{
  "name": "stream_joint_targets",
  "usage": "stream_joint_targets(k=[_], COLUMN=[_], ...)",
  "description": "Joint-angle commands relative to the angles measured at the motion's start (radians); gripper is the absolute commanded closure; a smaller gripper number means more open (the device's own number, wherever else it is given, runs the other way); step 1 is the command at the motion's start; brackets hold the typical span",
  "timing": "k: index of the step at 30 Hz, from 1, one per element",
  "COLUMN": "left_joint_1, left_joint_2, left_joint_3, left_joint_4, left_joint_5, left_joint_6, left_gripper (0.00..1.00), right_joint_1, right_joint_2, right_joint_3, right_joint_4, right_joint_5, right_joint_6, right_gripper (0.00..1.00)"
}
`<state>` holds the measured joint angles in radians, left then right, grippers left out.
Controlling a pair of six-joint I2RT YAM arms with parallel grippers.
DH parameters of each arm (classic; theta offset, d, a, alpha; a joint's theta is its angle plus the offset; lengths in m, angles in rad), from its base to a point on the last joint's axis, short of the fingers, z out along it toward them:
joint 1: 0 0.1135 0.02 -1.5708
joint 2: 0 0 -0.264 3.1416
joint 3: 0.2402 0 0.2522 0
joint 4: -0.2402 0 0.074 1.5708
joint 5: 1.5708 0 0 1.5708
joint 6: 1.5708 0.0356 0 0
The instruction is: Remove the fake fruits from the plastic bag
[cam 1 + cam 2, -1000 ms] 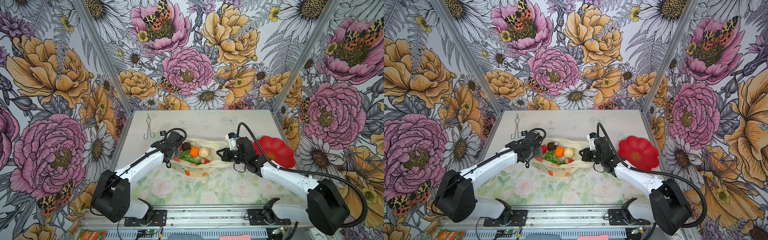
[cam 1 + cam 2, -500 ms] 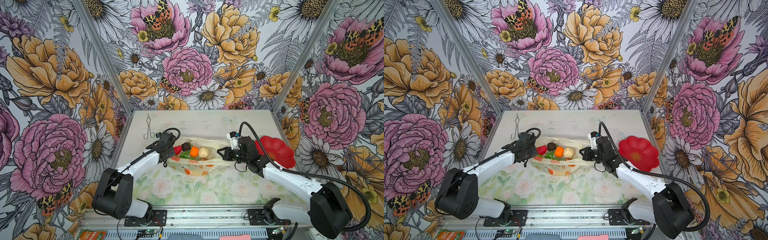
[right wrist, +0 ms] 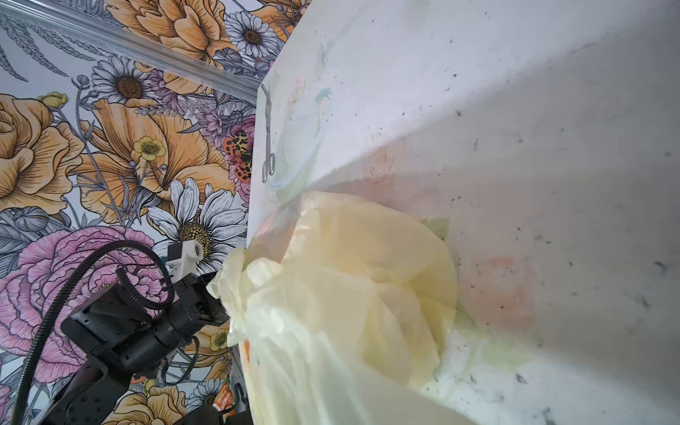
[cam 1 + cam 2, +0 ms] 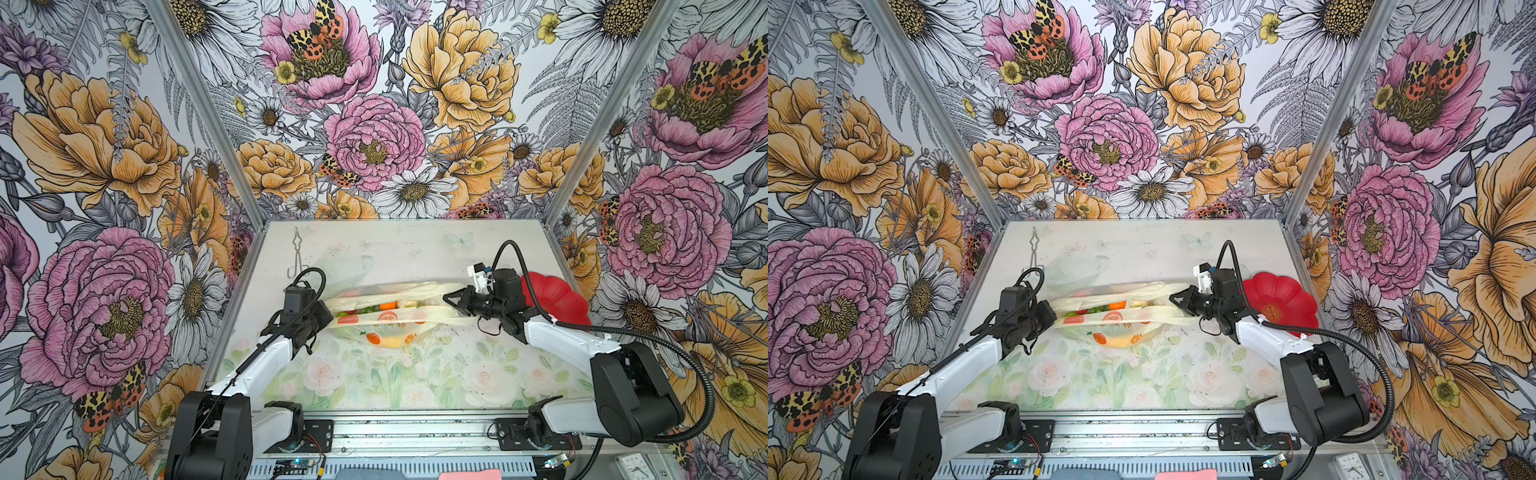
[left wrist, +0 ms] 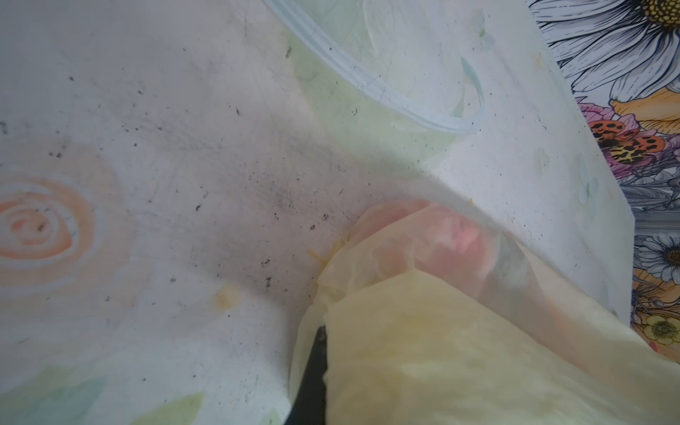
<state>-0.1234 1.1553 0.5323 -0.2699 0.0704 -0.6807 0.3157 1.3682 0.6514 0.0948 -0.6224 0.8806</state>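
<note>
Our left gripper (image 4: 326, 321) and right gripper (image 4: 446, 298) pinch a thin pale-yellow plastic bag (image 4: 415, 320) taut between their fingers (image 4: 457, 293). Overpulling could tear it, spilling glossy plastic fruits (image 4: 388, 306).

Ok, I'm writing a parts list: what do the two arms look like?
The left arm and right arm match: white tubular links, black joint housings, black wrists and jaws. A ribbed black hose trails along the right one, with a white bracket at its wrist; a thinner black cable loops over the left wrist.
</note>
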Motion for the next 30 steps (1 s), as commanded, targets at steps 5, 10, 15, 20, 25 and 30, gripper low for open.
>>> stream_joint_targets(k=[5, 10, 15, 20, 25, 30], left_joint_1=[0.063, 0.145, 0.142, 0.072, -0.144, -0.339], left_joint_2=[0.018, 0.052, 0.083, 0.115, 0.044, -0.081], left_joint_3=[0.045, 0.07, 0.084, 0.11, 0.176, 0.261], left_joint_4=[-0.034, -0.063, -0.074, -0.1, -0.191, -0.383], left_joint_5=[-0.057, -0.08, -0.1, -0.108, -0.246, -0.544], left_joint_6=[0.013, -0.006, 0.006, 0.038, 0.092, 0.115], left_gripper=[1.0, 1.0, 1.0, 0.93, 0.45, 0.2], right_joint_1=[0.041, 0.037, 0.0, -0.052, -0.047, -0.045], right_joint_2=[0.021, -0.047, -0.169, -0.262, -0.247, -0.23], right_joint_3=[0.062, 0.056, 0.043, -0.005, -0.002, -0.01], right_joint_4=[-0.175, -0.23, -0.216, -0.014, -0.002, -0.004], right_joint_5=[-0.002, -0.111, -0.163, -0.192, -0.151, -0.142], right_joint_6=[-0.164, -0.256, -0.248, -0.109, -0.098, -0.112], right_gripper=[1.0, 1.0, 1.0, 1.0, 1.0, 1.0])
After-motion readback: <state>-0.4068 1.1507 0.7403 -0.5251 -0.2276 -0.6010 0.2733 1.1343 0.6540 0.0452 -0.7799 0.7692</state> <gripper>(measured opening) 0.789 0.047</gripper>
